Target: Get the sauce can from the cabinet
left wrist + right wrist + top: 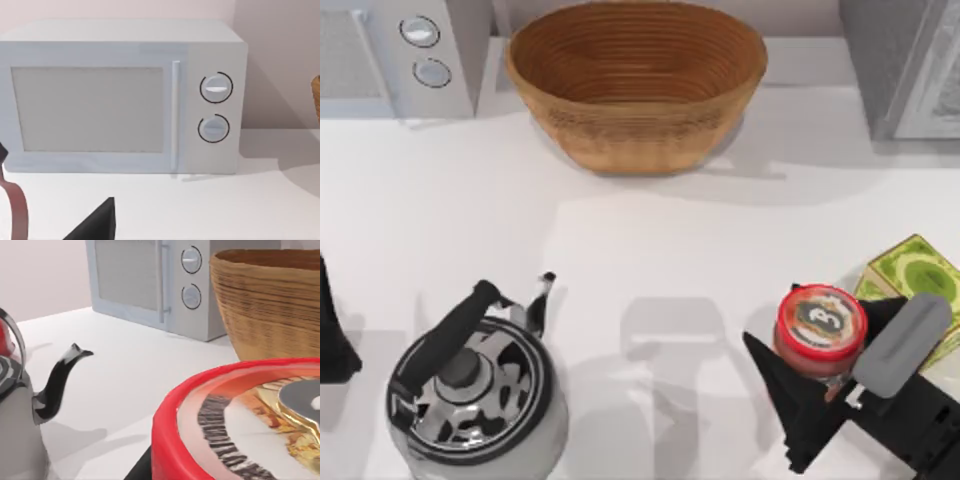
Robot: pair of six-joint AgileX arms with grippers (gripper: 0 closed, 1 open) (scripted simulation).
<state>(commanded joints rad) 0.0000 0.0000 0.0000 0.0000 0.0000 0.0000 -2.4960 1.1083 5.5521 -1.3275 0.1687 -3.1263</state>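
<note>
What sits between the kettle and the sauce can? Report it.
Nothing: in the top view only bare white table, with shadows, separates the kettle from the sauce can at the right claw.

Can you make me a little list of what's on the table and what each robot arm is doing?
sauce can: red, near the table's right edge, between the right gripper's fingers
right gripper: closed on the can
left gripper: parked at the left edge
kettle: shiny, black handle, front left
basket: woven, at the back, middle
microwave: white, back left, door shut
box: green-yellow, right beside the can
</note>
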